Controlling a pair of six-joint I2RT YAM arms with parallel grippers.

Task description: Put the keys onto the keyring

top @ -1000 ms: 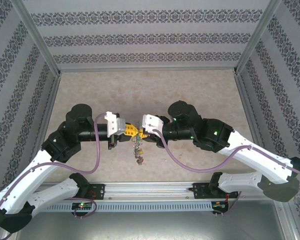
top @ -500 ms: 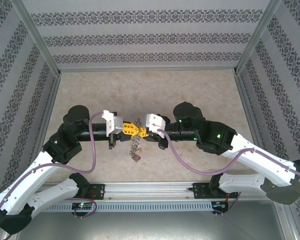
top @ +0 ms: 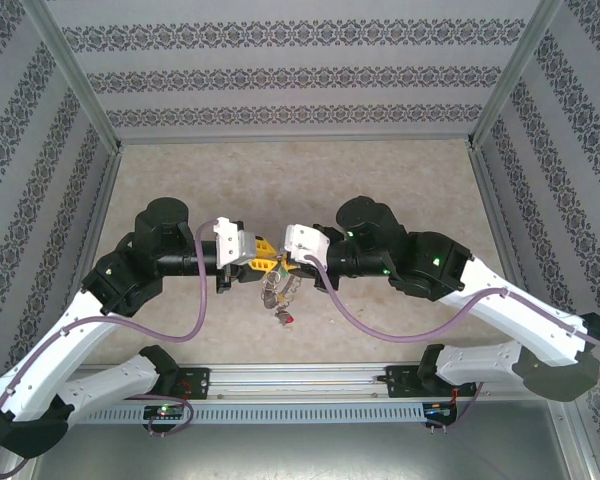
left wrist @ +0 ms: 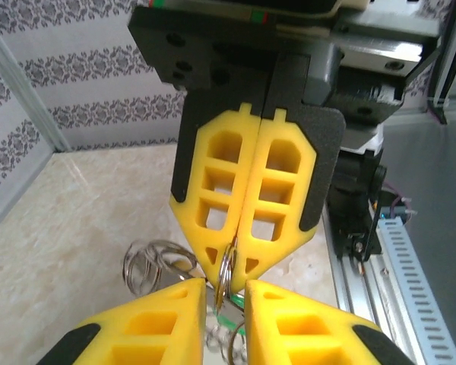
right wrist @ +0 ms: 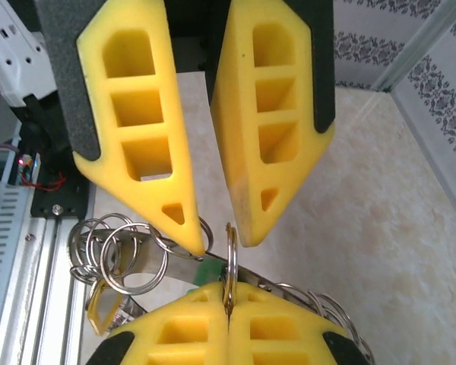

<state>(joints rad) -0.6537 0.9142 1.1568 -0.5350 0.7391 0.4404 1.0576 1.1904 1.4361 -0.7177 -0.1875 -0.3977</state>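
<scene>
Beige, stone-patterned table (top: pixel 280 180) is enclosed by papered walls (top: pixel 300 75), and above its near half the left arm (top: pixel 80 330) and the right arm (top: pixel 500 300) are brought tip to tip from opposite sides. The right gripper (right wrist: pixel 228 290) is seen in its own wrist view with both yellow fingers pressed flat together, clamped on the thin grey keyring (right wrist: pixel 230 255), which is held edge-on and stands upright out of the closed tips. The left gripper (left wrist: pixel 226 286) is seen with its fingers parted by a narrow gap; the keyring is lined up with that gap, and whether either finger touches it cannot be told. In the right wrist view, one left fingertip is set against a cluster of small silvery split rings (right wrist: pixel 125 258) that hangs off to the side, above the table. In the overhead view the keys (top: pixel 280 298) are seen as a small dangling bunch just below the meeting grippers, clear of the table surface. A green piece (left wrist: pixel 229 325) is glimpsed between the left fingers, and a yellowish tag (right wrist: pixel 102 304) is seen under the split rings; single keys are too small to be made out.
</scene>
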